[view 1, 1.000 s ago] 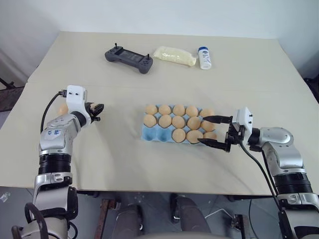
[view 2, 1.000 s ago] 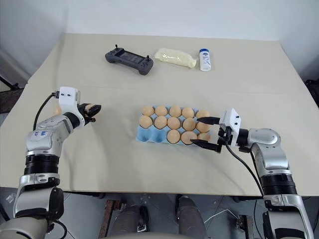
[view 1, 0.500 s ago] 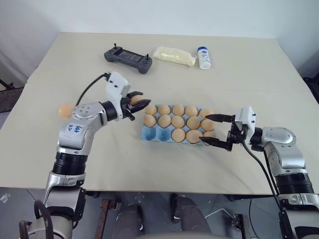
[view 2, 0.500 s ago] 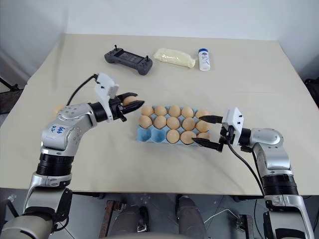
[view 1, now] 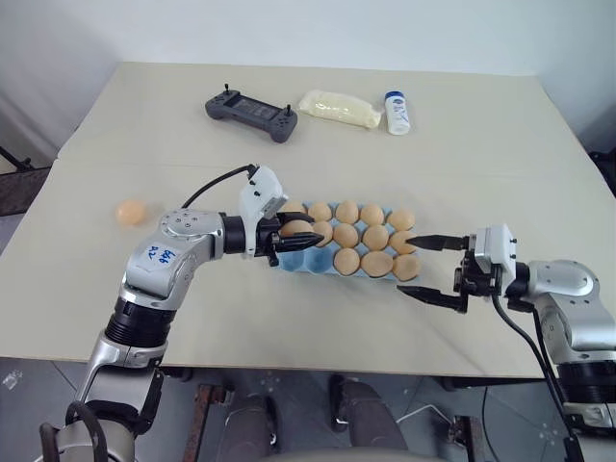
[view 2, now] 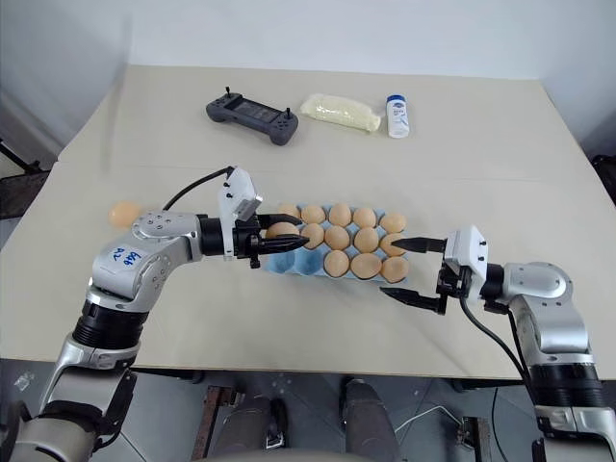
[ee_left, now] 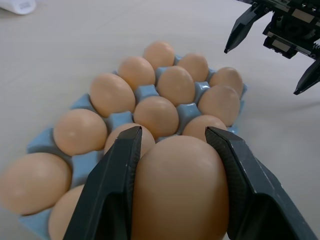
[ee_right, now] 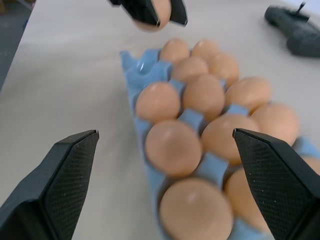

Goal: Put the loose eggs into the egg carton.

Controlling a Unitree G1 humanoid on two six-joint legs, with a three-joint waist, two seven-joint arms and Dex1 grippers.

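I had the left gripper (view 1: 294, 236) pinching 1 egg (ee_left: 179, 192) by its sides over the carton's (view 1: 289, 262) left end, right gripper (view 1: 430, 268) spread wide nr the other end, another egg (view 1: 131, 212) loose on the table (view 1: 318, 144); shell's prob thin, smooth, so light squeeze at the widest part.

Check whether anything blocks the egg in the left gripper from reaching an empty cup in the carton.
Nothing visible does. The left gripper holds an egg over the egg carton's left end, where blue cups look unfilled. The right gripper hangs open off the carton's opposite end, apart from it.
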